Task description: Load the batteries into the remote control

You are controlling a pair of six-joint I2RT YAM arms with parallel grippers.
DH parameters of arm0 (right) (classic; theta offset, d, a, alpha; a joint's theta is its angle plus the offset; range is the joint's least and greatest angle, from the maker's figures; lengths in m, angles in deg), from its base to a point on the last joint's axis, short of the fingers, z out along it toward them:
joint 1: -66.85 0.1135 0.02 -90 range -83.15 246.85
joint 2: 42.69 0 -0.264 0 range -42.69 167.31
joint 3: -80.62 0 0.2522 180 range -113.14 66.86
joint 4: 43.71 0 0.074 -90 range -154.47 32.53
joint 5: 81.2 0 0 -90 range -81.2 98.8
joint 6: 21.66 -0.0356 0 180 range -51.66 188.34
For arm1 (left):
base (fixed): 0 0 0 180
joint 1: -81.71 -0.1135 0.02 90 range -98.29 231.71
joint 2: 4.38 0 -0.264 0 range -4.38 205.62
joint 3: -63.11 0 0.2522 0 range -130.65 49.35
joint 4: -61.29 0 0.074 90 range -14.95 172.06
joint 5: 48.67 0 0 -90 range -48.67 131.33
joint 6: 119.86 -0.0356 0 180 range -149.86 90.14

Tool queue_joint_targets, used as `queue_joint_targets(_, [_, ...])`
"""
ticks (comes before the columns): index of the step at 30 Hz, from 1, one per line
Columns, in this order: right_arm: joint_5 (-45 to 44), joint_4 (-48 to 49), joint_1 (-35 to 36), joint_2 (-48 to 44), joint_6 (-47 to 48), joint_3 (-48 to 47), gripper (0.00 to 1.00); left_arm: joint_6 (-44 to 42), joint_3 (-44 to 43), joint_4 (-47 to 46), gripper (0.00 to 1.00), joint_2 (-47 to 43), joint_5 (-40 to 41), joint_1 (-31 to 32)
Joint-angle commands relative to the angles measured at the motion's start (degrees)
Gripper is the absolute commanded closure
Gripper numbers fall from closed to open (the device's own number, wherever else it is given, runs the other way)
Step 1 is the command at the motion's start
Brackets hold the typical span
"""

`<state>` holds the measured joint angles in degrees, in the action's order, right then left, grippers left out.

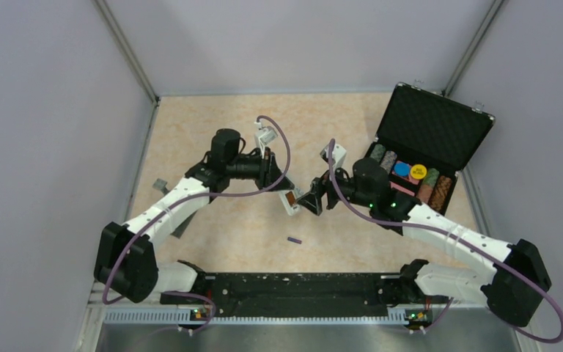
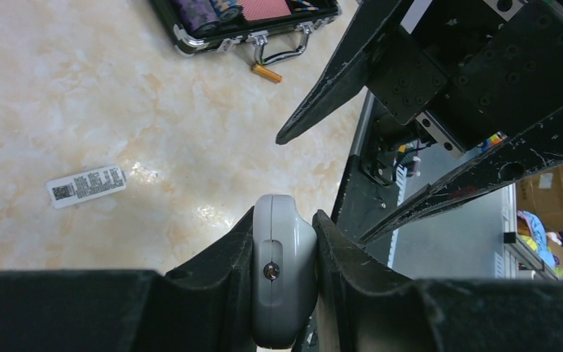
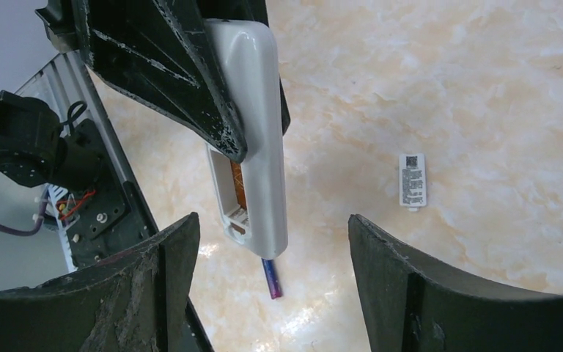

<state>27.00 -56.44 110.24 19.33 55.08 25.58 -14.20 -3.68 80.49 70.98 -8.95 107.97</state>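
My left gripper (image 1: 280,185) is shut on the white remote control (image 1: 291,202) and holds it above the table, its end clamped between the fingers in the left wrist view (image 2: 284,286). In the right wrist view the remote (image 3: 253,139) shows its open battery bay, with an orange cell (image 3: 237,182) lying inside. A dark purple battery (image 3: 271,277) lies on the table below the remote and also shows in the top view (image 1: 294,239). My right gripper (image 1: 312,201) is open and empty, its fingers (image 3: 381,279) spread just in front of the remote's free end.
The white labelled battery cover (image 3: 412,180) lies on the table, also in the left wrist view (image 2: 86,185). An open black case (image 1: 429,143) with poker-chip stacks stands at the right. A small orange cylinder (image 2: 267,72) lies by its handle.
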Motion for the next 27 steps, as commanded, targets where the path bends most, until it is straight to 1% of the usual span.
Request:
queue_joint_targets(1, [-2.98, 5.7, 1.82, 0.49, -1.26, -2.09, 0.27, -2.38, -2.76, -3.91, 1.0, -0.46, -8.3, -1.51])
queue_joint_targets(5, [-3.13, 4.64, 1.82, -0.13, -1.4, -3.59, 0.28, -11.39, -4.76, 2.52, 1.0, -1.9, -8.18, -2.66])
queue_joint_targets(9, [-3.96, 2.07, 1.8, -1.08, -1.21, -3.76, 0.29, -13.71, -4.13, 4.25, 1.0, -1.82, -7.1, -3.03])
queue_joint_targets(11, [-4.34, -0.08, 1.79, -0.59, -1.18, -3.81, 0.3, -12.45, -4.22, 4.32, 1.0, -1.26, -5.69, -3.42])
queue_joint_targets(12, [-4.38, -0.83, 1.78, -0.06, -1.11, -3.75, 0.33, -11.52, -4.29, 4.4, 1.0, -0.92, -4.37, -3.95])
queue_joint_targets(16, [-2.81, -6.61, 1.94, 4.81, 1.61, -2.81, 0.45, -6.62, -4.04, 4.98, 1.0, -0.44, 8.35, -6.65])
queue_joint_targets(17, [-3.03, -7.27, 2.45, 5.77, 2.78, -2.36, 0.46, -5.54, -3.75, 5.09, 1.0, -0.32, 10.54, -7.64])
queue_joint_targets(20, [-6.31, -8.29, 6.01, 8.25, 7.04, -1.46, 0.46, -2.26, -2.42, 5.12, 1.0, -0.34, 15.3, -10.42])
queue_joint_targets(22, [-7.83, -8.17, 8.34, 10.18, 9.09, -1.29, 0.46, -0.9, -1.71, 6.17, 1.0, -0.11, 16.06, -11.93])
queue_joint_targets(27, [-7.85, -8.63, 13.5, 16.93, 12.82, -3.15, 0.46, 2.79, -0.78, 8.47, 1.0, 1.34, 17.05, -14.38])
